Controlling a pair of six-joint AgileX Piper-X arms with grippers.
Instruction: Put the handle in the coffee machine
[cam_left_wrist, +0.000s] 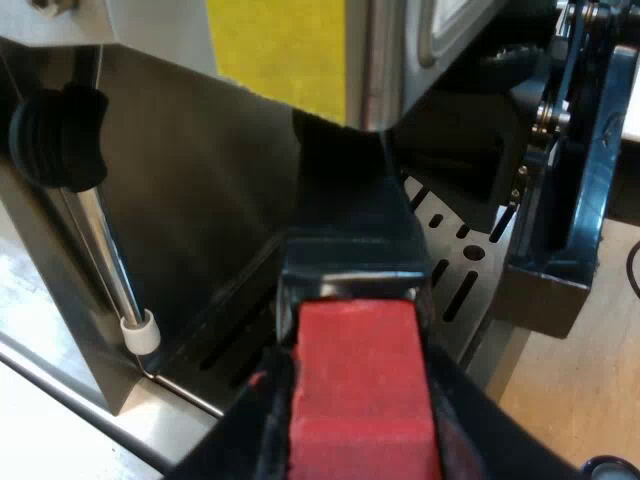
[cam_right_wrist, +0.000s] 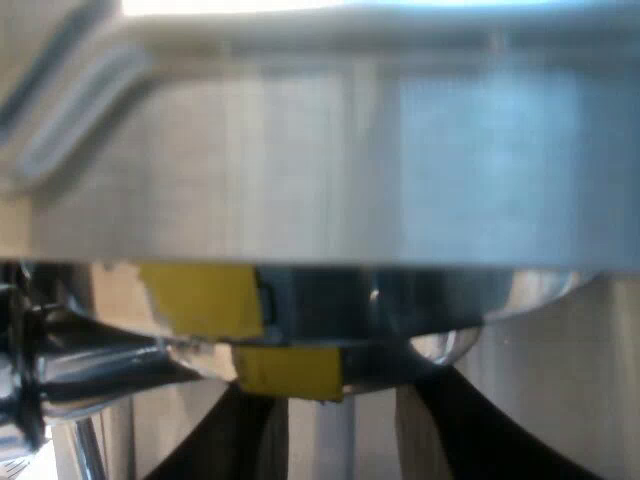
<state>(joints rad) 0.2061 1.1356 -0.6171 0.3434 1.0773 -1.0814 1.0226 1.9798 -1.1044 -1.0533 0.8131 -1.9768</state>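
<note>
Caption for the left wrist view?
Left gripper holds the handle by its red end, under the coffee machine, over the drip tray.

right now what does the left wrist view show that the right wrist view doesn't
Left wrist view: the left tool shut on the handle at its red end, with the steam wand and the slotted drip tray beside it.
Right wrist view: the right tool, its fingers spread, close under a shiny metal part of the front.
Both: the espresso machine in bare steel and its yellow patch.
</note>
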